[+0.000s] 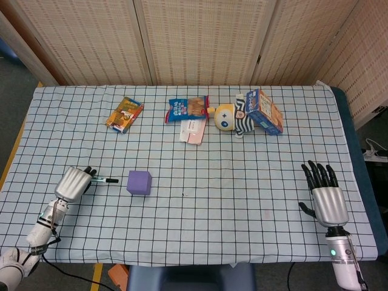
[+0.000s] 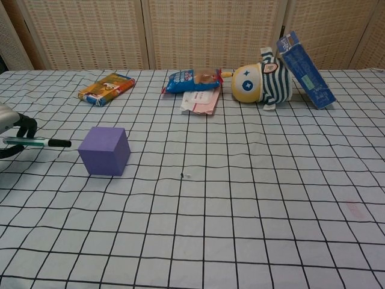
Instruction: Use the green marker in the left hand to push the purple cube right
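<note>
Purple cube (image 1: 139, 182) sits on our desk (image 1: 242, 176), front-left, just right of our left hand (image 1: 74, 182) and far from our right hand (image 1: 327, 200), which lies released with fingers spread. We grasp the green marker (image 1: 104, 180) in our left hand; its long axis runs left-right, dark tip pointing at the cube's left face, near but apart, so we judge pushing rightward suits.

Both hands, left hand (image 1: 74, 182) and right hand (image 1: 328, 199), are showing ribbed silver backs, black fingers, white wrists; green LED glowing below right palm.
</note>
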Available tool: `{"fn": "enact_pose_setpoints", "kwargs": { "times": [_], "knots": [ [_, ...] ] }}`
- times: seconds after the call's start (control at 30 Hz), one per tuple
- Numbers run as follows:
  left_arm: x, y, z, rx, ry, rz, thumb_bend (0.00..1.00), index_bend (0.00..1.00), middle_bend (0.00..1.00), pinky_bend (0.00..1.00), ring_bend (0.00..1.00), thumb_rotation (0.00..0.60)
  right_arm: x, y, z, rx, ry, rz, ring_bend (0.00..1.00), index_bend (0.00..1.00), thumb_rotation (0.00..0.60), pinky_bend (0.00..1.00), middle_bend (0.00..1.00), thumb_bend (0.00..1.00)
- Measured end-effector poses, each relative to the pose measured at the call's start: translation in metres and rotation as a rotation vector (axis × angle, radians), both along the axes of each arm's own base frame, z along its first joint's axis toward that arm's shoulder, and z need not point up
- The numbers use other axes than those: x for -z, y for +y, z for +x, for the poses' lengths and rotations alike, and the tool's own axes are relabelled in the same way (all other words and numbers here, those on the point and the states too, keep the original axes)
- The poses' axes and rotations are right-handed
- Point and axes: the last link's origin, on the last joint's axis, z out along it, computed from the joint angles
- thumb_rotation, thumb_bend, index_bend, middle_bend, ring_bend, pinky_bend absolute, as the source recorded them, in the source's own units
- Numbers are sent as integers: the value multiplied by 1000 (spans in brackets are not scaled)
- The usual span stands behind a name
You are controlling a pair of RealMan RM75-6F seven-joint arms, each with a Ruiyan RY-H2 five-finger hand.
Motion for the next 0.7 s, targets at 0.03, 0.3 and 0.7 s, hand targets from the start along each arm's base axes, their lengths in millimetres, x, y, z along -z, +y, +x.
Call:
{"fn": "enact_pose_setpoints", "kwargs": {
  "times": [0.03,0.3,0.7],
  "knots": [
    [2,1,2,5,0,-3,588,786,768,960,822,600,0,0,0,1,-1,1,0,0,600,0,0,52],
    [13,4,21,52,-5,-17,585,786,769,960,822,600,-5,0,-1,8,-13,4,0,0,600,0,0,51],
    [33,3,54,124,5,-41,587,786,771,959,822,600,-13,1,-2,6,-37,6,0,0,600,0,0,52]
  ]
}}
